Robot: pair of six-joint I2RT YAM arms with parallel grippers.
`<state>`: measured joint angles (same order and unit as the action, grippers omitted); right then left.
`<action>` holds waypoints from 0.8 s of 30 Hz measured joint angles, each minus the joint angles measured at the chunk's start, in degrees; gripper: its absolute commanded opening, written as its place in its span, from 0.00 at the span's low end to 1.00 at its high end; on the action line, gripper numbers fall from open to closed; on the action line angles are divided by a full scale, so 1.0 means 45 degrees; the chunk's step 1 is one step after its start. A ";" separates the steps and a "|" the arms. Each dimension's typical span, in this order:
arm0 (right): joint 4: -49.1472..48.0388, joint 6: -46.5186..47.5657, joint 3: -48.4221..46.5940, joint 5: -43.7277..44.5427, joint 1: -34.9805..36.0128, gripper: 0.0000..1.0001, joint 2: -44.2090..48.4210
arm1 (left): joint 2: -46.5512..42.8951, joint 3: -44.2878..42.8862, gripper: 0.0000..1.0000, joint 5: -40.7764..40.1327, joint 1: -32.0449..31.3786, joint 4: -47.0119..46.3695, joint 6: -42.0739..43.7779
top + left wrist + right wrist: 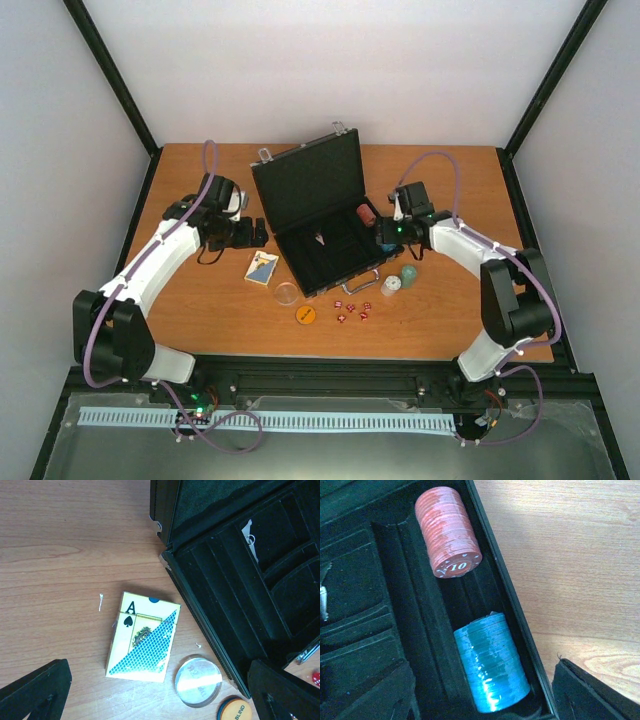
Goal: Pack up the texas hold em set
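Observation:
The black briefcase (320,215) lies open mid-table with its lid up. My right gripper (385,238) is open over the case's right end. In the right wrist view its fingers (592,692) straddle a blue chip stack (492,667) lying in a groove without touching it. A red chip stack (449,530) lies further along the same groove. My left gripper (256,233) is open and empty, above the blue-white card box (142,637), which lies on the table left of the case (225,580). The clear disc (198,680) and orange disc (234,710) lie beside the box.
On the table in front of the case are a white chip stack (390,286), a green chip stack (408,274) and several small red dice (352,310). The case's silver handle (360,283) points toward them. A small white tag (250,542) lies in one case compartment.

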<state>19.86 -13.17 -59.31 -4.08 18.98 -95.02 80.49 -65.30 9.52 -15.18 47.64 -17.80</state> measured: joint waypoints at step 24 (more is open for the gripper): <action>0.6834 -0.0627 0.0685 0.0801 0.0000 0.76 0.1622 | 0.0005 0.0034 1.00 0.0024 0.0000 -0.0010 0.0019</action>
<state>50.61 -15.99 -56.23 -0.47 18.98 -87.72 80.51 -65.14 9.63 -15.18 47.59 -17.72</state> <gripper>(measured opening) 0.787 0.997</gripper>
